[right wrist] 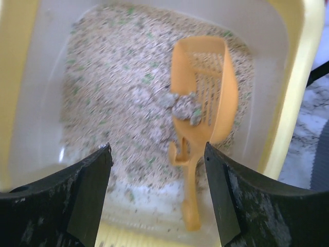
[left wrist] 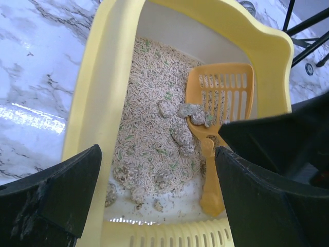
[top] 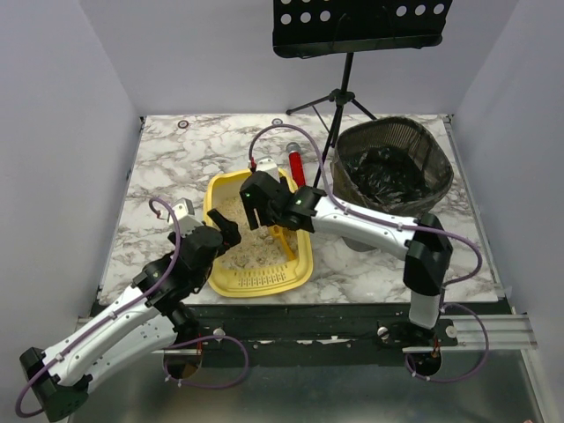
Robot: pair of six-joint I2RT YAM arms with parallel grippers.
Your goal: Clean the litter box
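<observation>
Top external view showed the litter box [top: 264, 280] in the middle of the table, just in front of both arms. The black bin [top: 397, 167] stood well apart on the right. The cleaning looked barely begun. Dirty clumps [left wrist: 191, 114] lay in the litter, some on the orange scoop [right wrist: 205, 87] resting inside the box. The right gripper [right wrist: 157, 149] hung open and empty just above the scoop's handle. The left gripper [left wrist: 158, 154] was wide open and empty too, over the box's left edge.
</observation>
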